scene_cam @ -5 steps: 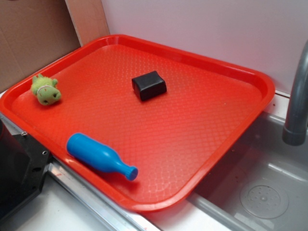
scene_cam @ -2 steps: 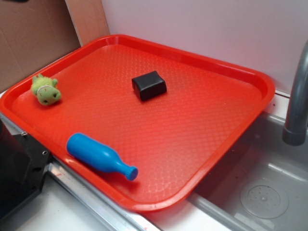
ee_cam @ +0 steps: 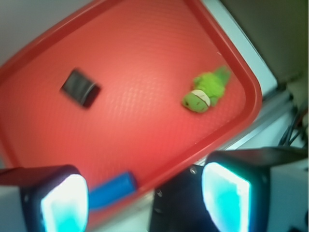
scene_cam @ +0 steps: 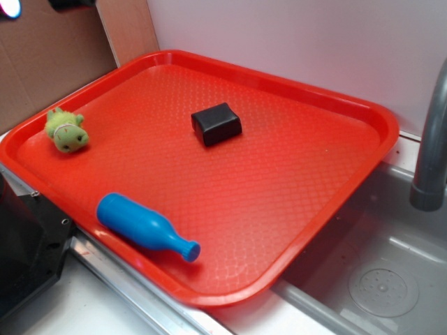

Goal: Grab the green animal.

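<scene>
The green animal (scene_cam: 66, 131) is a small fuzzy lime-green plush lying near the left corner of the red tray (scene_cam: 314, 209). In the wrist view the green animal (ee_cam: 205, 92) lies alone at the tray's (ee_cam: 145, 48) right side, far ahead of my fingers. My gripper (ee_cam: 145, 203) is open, its two glowing pads wide apart with nothing between them. In the exterior view only the tip of the gripper (scene_cam: 38, 4) shows at the top left corner, high above and behind the plush.
A black block (scene_cam: 216, 123) sits mid-tray and a blue bottle-shaped toy (scene_cam: 143, 225) lies by the front rim. A metal sink (scene_cam: 377, 279) and faucet (scene_cam: 433, 139) are to the right, a cardboard wall (scene_cam: 49, 63) at the left, and a black box (scene_cam: 21, 258) at the lower left.
My gripper has come into the exterior view at the top left corner, where nothing showed a second ago. The plush, block and bottle have not moved.
</scene>
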`<state>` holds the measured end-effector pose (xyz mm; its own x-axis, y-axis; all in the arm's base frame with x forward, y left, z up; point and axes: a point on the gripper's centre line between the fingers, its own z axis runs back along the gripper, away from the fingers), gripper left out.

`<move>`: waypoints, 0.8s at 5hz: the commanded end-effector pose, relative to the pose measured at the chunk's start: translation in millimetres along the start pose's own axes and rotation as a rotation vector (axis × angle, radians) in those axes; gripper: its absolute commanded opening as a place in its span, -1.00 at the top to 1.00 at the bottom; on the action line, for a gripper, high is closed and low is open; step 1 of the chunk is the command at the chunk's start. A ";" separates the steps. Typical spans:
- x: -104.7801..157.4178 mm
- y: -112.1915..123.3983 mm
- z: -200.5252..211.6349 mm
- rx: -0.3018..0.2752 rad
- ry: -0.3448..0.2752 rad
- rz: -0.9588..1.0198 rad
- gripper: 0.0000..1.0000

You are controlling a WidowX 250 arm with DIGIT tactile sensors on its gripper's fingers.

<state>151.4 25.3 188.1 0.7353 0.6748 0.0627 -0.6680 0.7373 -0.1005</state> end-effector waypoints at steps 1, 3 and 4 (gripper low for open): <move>26.4 37.3 -45.2 -0.028 -0.082 0.496 -1.00; 50.9 63.6 -103.9 0.100 -0.152 0.658 -1.00; 55.7 72.0 -116.9 0.139 -0.164 0.678 -1.00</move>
<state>164.0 107.9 61.8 0.1460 0.9749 0.1681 -0.9882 0.1518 -0.0225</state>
